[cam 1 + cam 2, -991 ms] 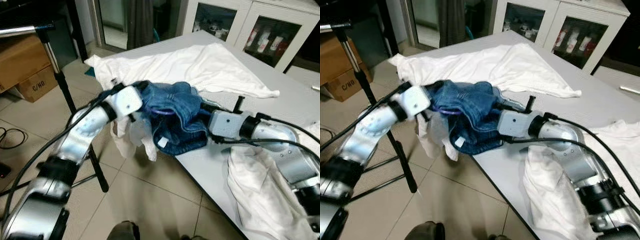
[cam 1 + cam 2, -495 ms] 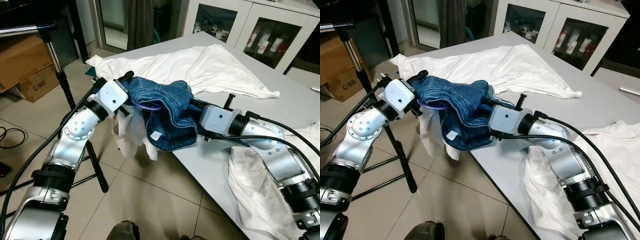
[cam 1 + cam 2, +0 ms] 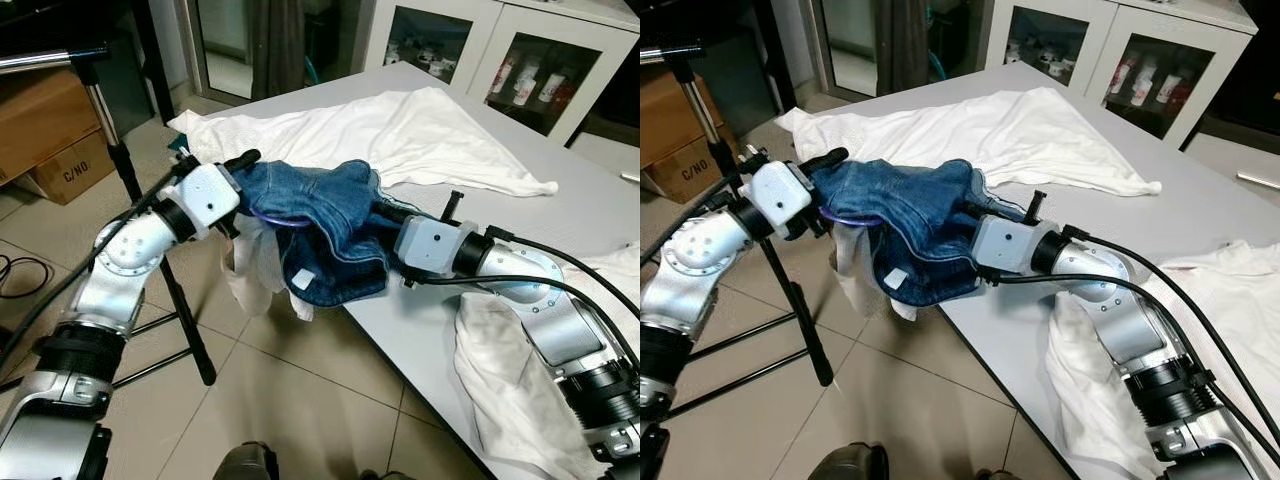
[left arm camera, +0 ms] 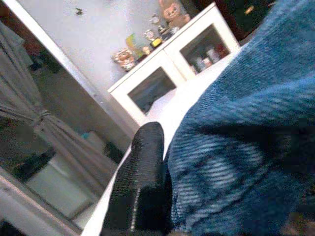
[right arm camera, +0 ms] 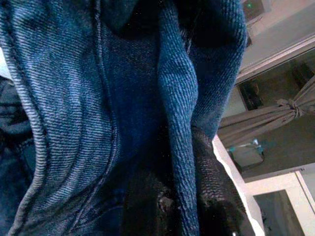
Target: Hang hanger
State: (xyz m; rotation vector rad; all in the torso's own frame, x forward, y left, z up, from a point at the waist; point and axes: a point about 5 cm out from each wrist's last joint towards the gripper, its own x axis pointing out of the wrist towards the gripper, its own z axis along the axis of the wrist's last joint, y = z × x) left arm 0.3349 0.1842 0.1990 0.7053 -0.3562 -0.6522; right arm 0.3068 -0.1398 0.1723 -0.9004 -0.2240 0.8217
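Blue jeans (image 3: 330, 215) hang in the air off the grey table's (image 3: 590, 200) near left corner, stretched between my two grippers. A thin purple hanger (image 3: 275, 218) curves out from under the denim by the left gripper. My left gripper (image 3: 243, 165) holds the jeans' left end, with one black finger (image 4: 140, 182) lying against the denim. My right gripper (image 3: 378, 215) is buried in the jeans' right side. Its fingers (image 5: 211, 187) pinch a fold of denim. A white garment (image 3: 255, 270) dangles below the jeans.
A large white cloth (image 3: 400, 130) is spread over the table's far part, and another white cloth (image 3: 510, 390) lies on its near right part. A metal rack stand (image 3: 110, 130) rises on the left beside cardboard boxes (image 3: 50, 130). Glass-door cabinets (image 3: 520, 60) stand behind.
The left gripper has pulled the jeans' end out to the left, away from the table. The right gripper followed a little leftward, and the denim is now drawn out between them.
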